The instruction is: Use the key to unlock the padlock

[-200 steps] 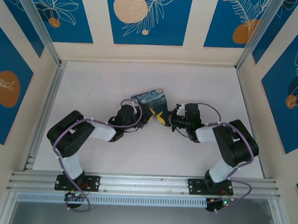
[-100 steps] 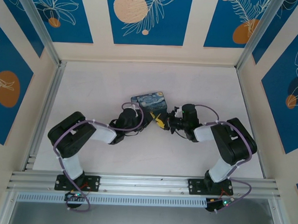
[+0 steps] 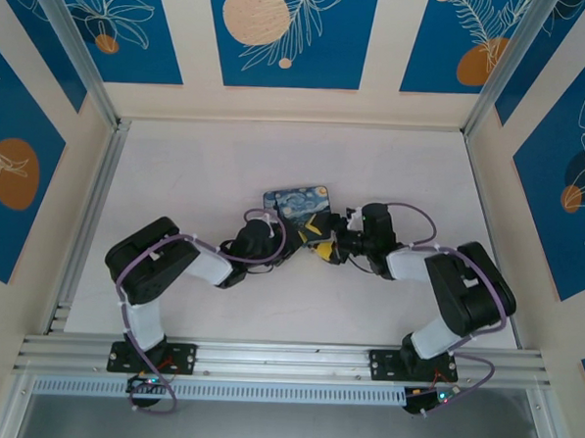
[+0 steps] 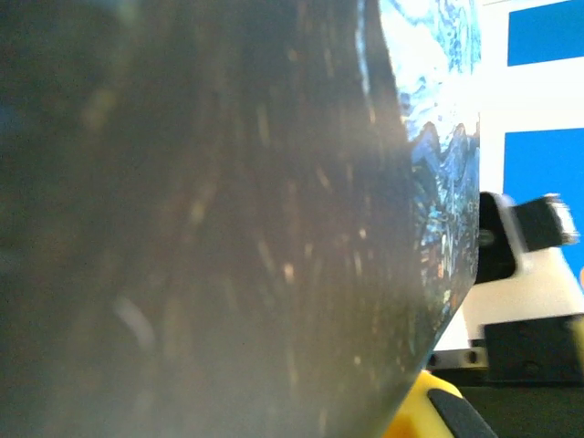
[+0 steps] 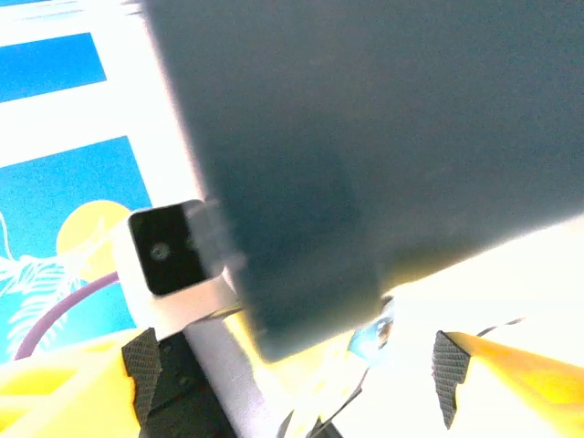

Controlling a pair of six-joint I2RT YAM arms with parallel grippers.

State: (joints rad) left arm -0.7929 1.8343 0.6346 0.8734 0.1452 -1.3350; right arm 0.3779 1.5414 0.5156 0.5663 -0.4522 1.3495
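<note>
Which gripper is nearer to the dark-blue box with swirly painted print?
Left, narrowly: the left gripper meets the near-left edge of the dark-blue box; the right gripper sits just off its near-right corner.

The padlock (image 5: 375,336), tiny and blue-grey (blurred, with a glint), sits just below the box's (image 5: 411,137) corner.

Lab robot cell: white worktop (image 3: 393,175) fenced by aluminium extrusion frame (image 3: 84,218), printed blue leaf panels (image 3: 290,32) as walls, left arm (image 3: 152,271) and right arm (image 3: 463,285) bolted to the rail (image 3: 285,357) at the worktop's near edge.
</note>
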